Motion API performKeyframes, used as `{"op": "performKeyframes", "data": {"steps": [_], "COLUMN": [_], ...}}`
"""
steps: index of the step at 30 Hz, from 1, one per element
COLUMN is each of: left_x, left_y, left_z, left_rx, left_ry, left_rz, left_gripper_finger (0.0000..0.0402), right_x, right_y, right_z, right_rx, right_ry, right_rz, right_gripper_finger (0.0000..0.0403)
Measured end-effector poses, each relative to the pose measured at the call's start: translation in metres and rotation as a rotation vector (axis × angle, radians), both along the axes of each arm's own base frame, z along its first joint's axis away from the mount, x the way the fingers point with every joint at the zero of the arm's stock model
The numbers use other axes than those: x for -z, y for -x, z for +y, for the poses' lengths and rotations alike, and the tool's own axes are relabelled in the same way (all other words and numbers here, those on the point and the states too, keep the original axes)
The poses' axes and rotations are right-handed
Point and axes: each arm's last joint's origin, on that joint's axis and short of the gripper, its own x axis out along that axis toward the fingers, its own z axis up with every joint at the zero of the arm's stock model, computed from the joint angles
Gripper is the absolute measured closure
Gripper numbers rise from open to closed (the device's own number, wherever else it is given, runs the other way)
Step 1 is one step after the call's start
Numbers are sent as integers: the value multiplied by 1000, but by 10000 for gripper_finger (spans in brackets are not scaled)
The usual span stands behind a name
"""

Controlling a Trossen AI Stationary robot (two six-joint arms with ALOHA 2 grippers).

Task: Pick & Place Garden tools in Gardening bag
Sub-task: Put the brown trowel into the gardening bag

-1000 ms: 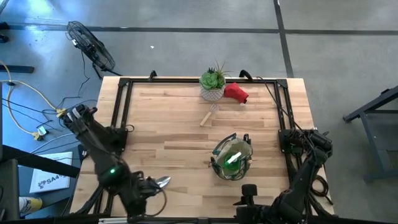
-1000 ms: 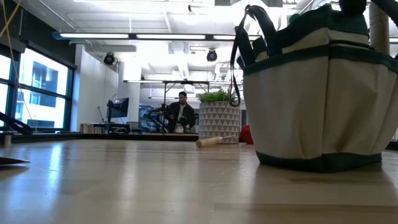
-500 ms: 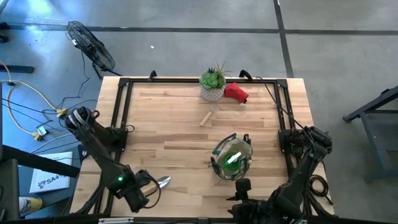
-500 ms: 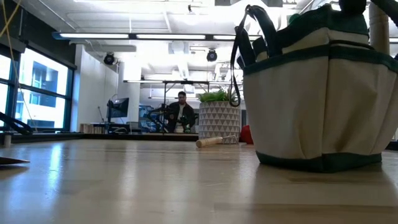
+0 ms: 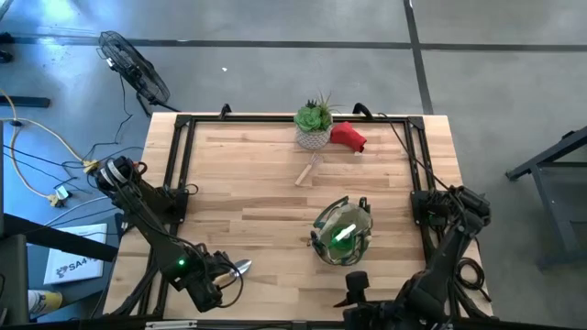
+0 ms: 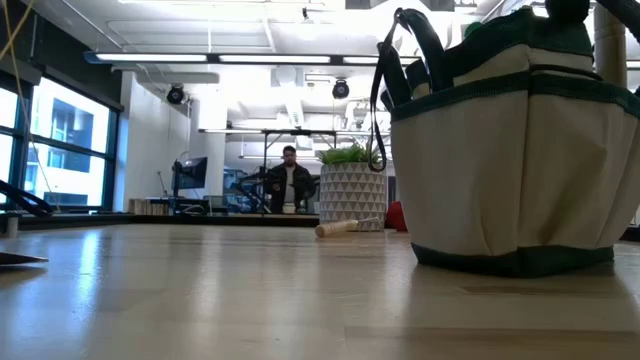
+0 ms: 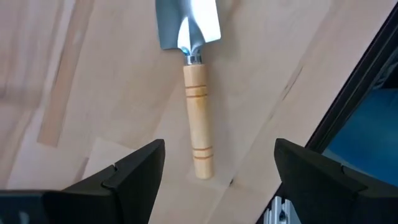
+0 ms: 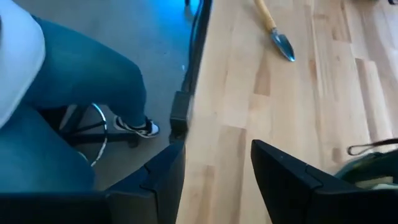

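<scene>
While my left gripper [image 7: 214,171] hovers, fingers wide apart and empty, over the trowel [image 7: 193,81] lying at the surface's near-left edge, the gardening bag [image 5: 342,233] stands right of centre; my right gripper [image 8: 217,171] moves, fingers spread.

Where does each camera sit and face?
High view: overhead, straight down on table, gardening bag, both arms.
Low view: tabletop height, facing gardening bag and potted plant; no arm.
Left wrist view: on left arm, past open left claw onto trowel.
Right wrist view: on right arm, past open right claw toward person's leg.
Shared: high and left wrist views show the trowel.
</scene>
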Motion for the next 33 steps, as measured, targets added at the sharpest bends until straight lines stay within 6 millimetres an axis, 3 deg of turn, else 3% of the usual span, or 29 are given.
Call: {"op": "performKeyframes", "data": {"steps": [10, 15, 22, 33], "left_x": [2, 14, 42, 44], "left_y": [6, 1, -10, -14], "left_z": [5, 1, -5, -11], "left_rx": [48, 29, 73, 36], "left_ry": [-31, -61, -113, -77], "left_rz": [87, 113, 164, 111], "left_gripper_finger": [105, 105, 105, 105], "right_x": [-31, -38, -44, -52], "right_y": [11, 25, 32, 33], "right_z": [23, 35, 44, 50], "right_rx": [-190, -237, -155, -162], "right_ry": [-15, -53, -188, -262], "right_rz": [-269, -312, -361, -421], "right_gripper_finger": [227, 227, 227, 227]}}
